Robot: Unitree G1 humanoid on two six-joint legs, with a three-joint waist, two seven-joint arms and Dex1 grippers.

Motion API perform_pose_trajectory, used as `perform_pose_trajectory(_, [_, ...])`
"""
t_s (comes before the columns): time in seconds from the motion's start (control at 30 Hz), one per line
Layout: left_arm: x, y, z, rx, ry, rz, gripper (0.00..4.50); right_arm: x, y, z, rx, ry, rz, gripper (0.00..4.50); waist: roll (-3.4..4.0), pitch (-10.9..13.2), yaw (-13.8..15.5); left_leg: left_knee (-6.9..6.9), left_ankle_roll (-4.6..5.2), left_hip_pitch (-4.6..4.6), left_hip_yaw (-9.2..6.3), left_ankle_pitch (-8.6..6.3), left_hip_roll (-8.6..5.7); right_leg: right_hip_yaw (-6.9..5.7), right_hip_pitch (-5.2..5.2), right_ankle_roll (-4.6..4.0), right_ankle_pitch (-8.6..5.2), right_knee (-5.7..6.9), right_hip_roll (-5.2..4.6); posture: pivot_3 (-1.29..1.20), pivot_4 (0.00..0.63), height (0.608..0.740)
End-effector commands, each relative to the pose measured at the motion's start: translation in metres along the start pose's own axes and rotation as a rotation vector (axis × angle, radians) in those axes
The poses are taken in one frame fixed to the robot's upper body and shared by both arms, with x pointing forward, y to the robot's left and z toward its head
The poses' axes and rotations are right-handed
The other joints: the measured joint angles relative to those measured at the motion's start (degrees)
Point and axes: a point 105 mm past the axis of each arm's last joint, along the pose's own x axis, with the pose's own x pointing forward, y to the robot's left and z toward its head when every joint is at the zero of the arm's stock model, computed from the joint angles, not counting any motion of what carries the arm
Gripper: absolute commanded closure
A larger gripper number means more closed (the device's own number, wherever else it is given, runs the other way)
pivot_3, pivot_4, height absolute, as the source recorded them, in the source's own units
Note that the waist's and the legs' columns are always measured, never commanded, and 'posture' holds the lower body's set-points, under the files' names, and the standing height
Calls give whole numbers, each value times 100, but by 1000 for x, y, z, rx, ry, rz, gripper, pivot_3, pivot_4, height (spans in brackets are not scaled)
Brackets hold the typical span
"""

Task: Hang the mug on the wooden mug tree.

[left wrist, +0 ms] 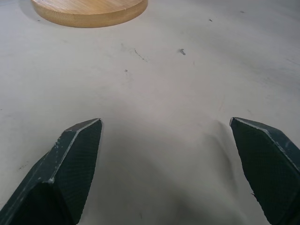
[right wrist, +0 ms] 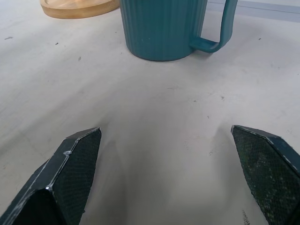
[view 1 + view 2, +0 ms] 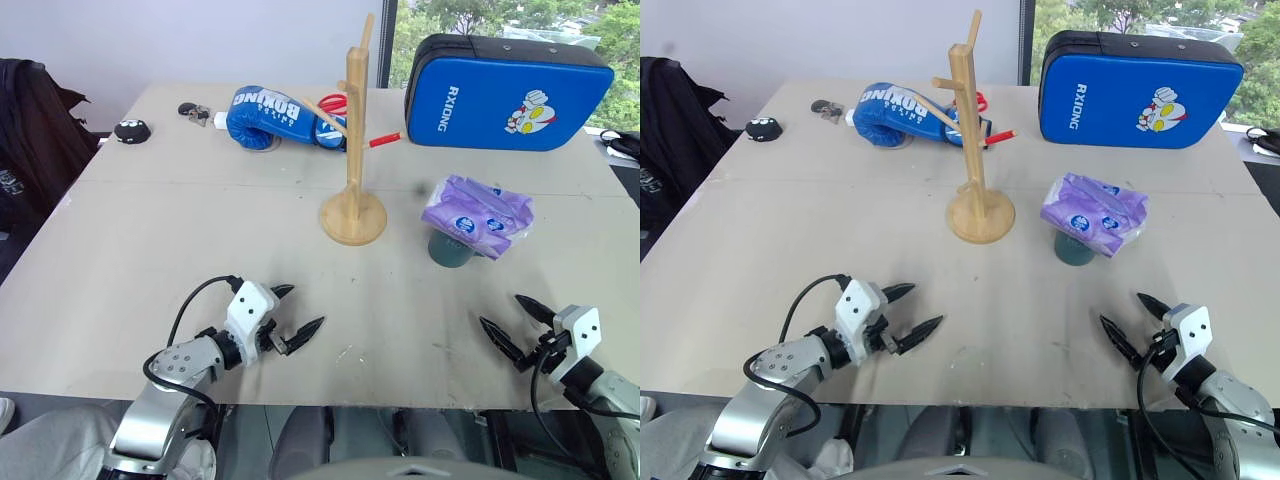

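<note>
Fingers of both grippers spread wide and empty: left gripper [image 3: 290,315] on the near side of the wooden mug tree [image 3: 354,150], right gripper [image 3: 515,325] facing the mug [image 2: 164,28]. Mug stands just right of the tree's base, capped by a purple packet [image 3: 478,214], handle to one side. Advisable: clear the packet first, then grasp the mug's body, leaving the handle free for a peg.

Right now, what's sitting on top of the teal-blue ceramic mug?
A purple plastic packet lies across the teal-blue ceramic mug, covering its mouth. The ribbed wall and loop handle show; its inside is hidden.
</note>
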Motion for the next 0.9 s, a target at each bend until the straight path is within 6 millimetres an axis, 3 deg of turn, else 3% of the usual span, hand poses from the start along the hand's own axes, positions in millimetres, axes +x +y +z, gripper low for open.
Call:
perform_pose_trajectory(0.03, [1, -2, 14, 35, -61, -9, 0, -5, -9, 12, -40, -33, -18, 24, 0, 0, 0, 0, 0, 0, 0, 0, 0, 0, 0, 0, 0, 0, 0, 0, 150, 737])
perform_pose_trajectory(0.73, [-3, 6, 18, 32, -79, -29, 0, -10, -15, 20, -81, -40, -35, 24, 0, 0, 1, 0, 0, 0, 0, 0, -1, 0, 0, 0, 0, 0, 1, 0, 150, 737])
perform_pose_trajectory(0.83, [-2, 6, 29, 51, -100, -44, 0, -13, -26, 44, -160, -63, -33, 24, 3, 2, 0, 1, 0, 0, 2, 0, -1, 1, 0, 0, 0, 0, 0, 0, 150, 737])
perform_pose_trajectory(0.9, [-3, 5, 46, 68, -139, -81, 0, -13, -28, 78, -234, -110, -7, 24, 3, 2, -1, 2, 0, 0, 2, 0, -2, 2, 0, 1, 1, 0, 0, 0, 150, 737])
